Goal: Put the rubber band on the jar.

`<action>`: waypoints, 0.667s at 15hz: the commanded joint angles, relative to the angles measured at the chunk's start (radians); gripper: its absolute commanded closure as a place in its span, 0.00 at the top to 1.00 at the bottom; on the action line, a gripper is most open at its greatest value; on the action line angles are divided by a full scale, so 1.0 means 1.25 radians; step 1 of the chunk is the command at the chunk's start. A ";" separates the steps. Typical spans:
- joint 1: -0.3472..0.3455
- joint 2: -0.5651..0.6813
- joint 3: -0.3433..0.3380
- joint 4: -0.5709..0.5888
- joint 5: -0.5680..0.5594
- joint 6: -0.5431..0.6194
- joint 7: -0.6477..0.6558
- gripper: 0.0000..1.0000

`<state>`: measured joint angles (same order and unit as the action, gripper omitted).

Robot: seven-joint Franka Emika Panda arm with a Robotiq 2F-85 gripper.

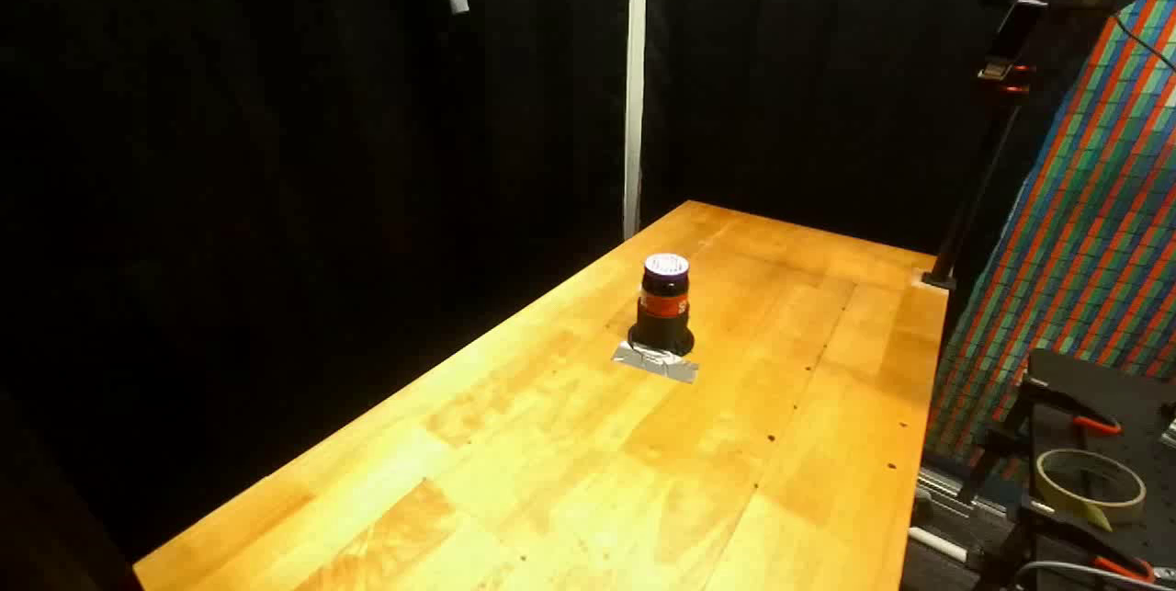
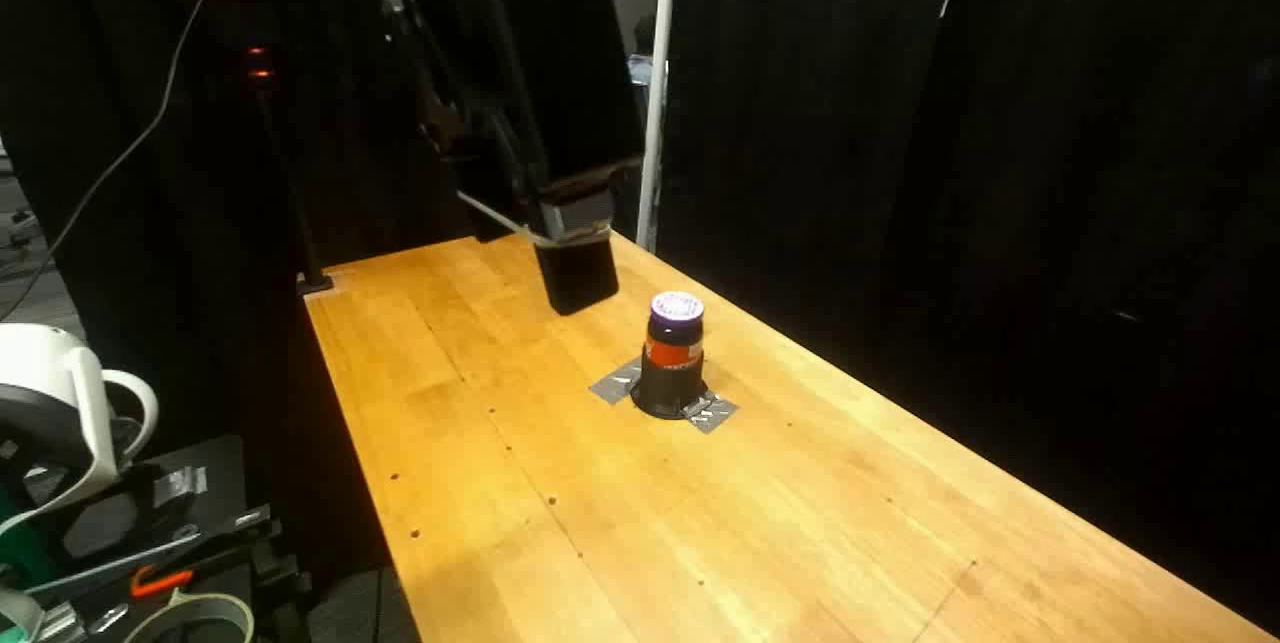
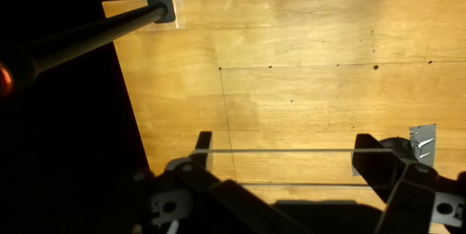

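Observation:
The jar (image 1: 664, 304) stands upright on the wooden table, with a pale lid, an orange-red middle and a dark base. It also shows in an exterior view (image 2: 675, 353). In the wrist view its dark base (image 3: 399, 146) is mostly hidden behind the right finger. My gripper (image 3: 284, 134) is open, its fingers wide apart. The rubber band (image 3: 284, 150) is stretched around both fingers as two pale parallel strands. In an exterior view the band (image 2: 495, 215) runs to the near finger of the gripper (image 2: 580, 278), above the table, beside and beyond the jar, apart from it.
Silver tape (image 1: 657, 363) lies at the jar's base on the wooden table (image 2: 850, 523). A dark stand pole (image 3: 109, 30) is clamped at the table's far corner. A side cart holds a tape roll (image 1: 1091, 485) and a white kettle (image 2: 60, 393).

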<state>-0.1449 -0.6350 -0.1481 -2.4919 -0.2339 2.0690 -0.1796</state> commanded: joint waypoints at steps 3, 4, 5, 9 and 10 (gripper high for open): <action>0.002 -0.005 -0.001 0.012 0.000 -0.003 0.001 1.00; 0.002 -0.006 -0.001 0.012 -0.001 -0.002 0.001 1.00; 0.002 -0.006 -0.001 0.012 -0.001 -0.002 0.001 1.00; 0.058 0.109 -0.027 0.060 0.063 0.053 -0.055 1.00; 0.077 0.148 -0.032 0.078 0.096 0.071 -0.065 1.00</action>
<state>-0.1155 -0.5988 -0.1568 -2.4761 -0.1985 2.0924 -0.2047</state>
